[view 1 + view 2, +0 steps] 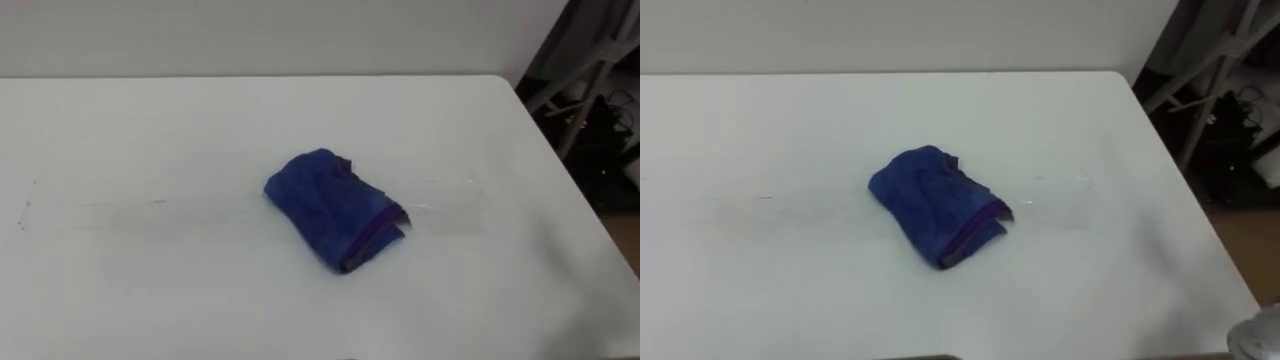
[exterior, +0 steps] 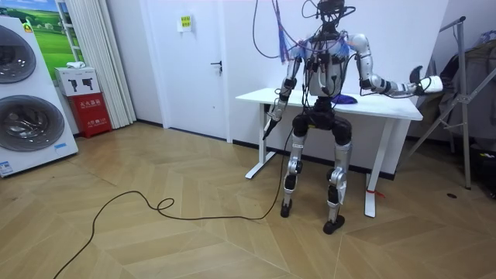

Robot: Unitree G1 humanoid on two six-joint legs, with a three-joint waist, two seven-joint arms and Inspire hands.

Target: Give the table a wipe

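A crumpled blue cloth (image 1: pixel 335 208) with a purple hem lies near the middle of the white table (image 1: pixel 150 150), a little to the right, with nothing touching it. In the room view I stand at the table's (image 2: pixel 387 105) front edge, facing the wall. The cloth (image 2: pixel 346 98) shows as a small blue patch beside my body. My right hand (image 2: pixel 419 77) is held out over the table's right end, well away from the cloth, its fingers relaxed and holding nothing. My left hand (image 2: pixel 269 124) hangs below the table's left end.
The table's right edge (image 1: pixel 590 200) drops to the floor, where a grey metal rack (image 1: pixel 585 80) and dark clutter stand. A wall runs just behind the table. In the room view, washing machines (image 2: pixel 23 93) stand far off at the left.
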